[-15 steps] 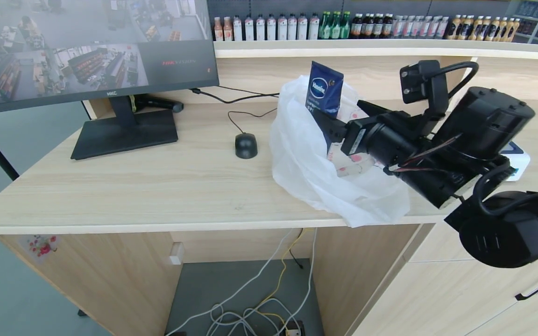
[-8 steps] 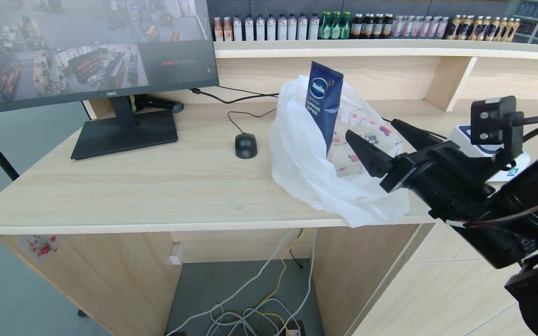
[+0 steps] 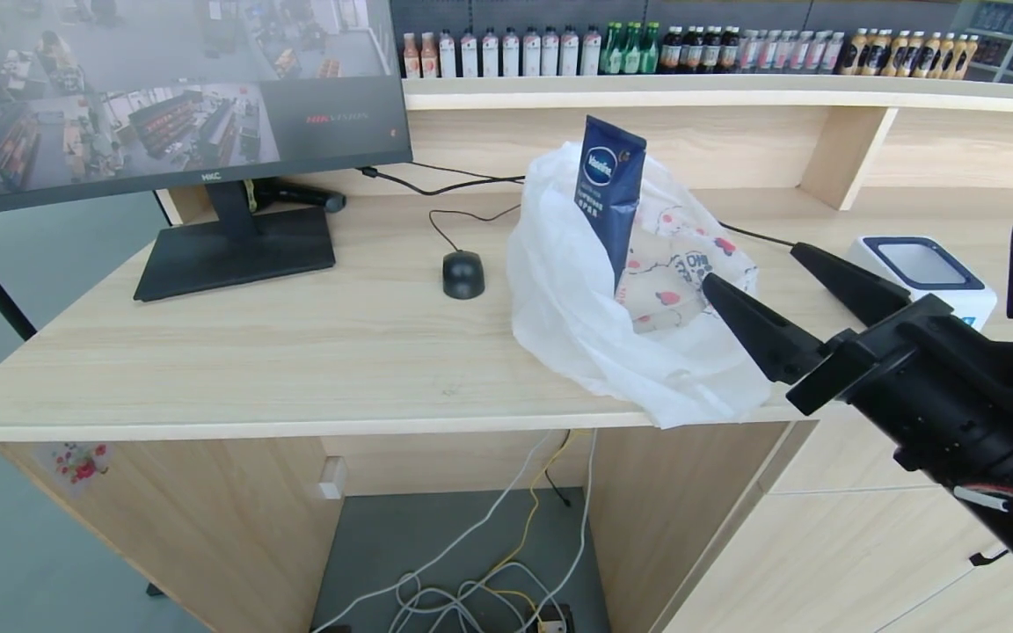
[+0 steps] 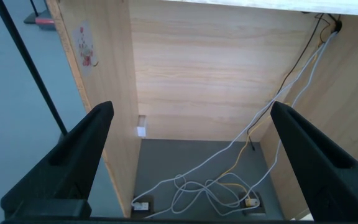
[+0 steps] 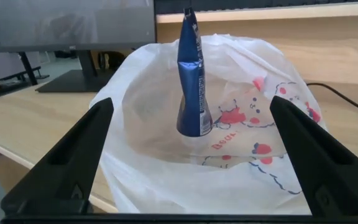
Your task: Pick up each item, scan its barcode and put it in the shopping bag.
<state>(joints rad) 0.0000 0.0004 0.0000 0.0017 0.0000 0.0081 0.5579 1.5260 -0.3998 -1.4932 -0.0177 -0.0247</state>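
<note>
A white plastic shopping bag (image 3: 577,290) lies open on the wooden counter (image 3: 295,334). A dark blue tube (image 3: 610,189) stands upright in it, beside red prints (image 3: 678,268) on the bag itself. The right wrist view looks into the shopping bag (image 5: 148,106), with the blue tube (image 5: 192,81) upright and the bag's printed side (image 5: 247,134) behind it. My right gripper (image 3: 788,286) hangs open and empty just right of the bag, by the counter's front edge. A white barcode scanner (image 3: 924,268) sits at the right. My left gripper (image 4: 188,162) is open below the counter, facing cables on the floor.
A monitor (image 3: 163,97) on a black stand occupies the counter's left side, with a black mouse (image 3: 462,272) and its cable near the middle. A raised shelf (image 3: 735,92) runs along the back, bottles lined behind it. Cabinet doors (image 3: 867,545) lie under the right side.
My right gripper has drawn back to the right and toward the counter's front edge. The tube stays standing in the bag.
</note>
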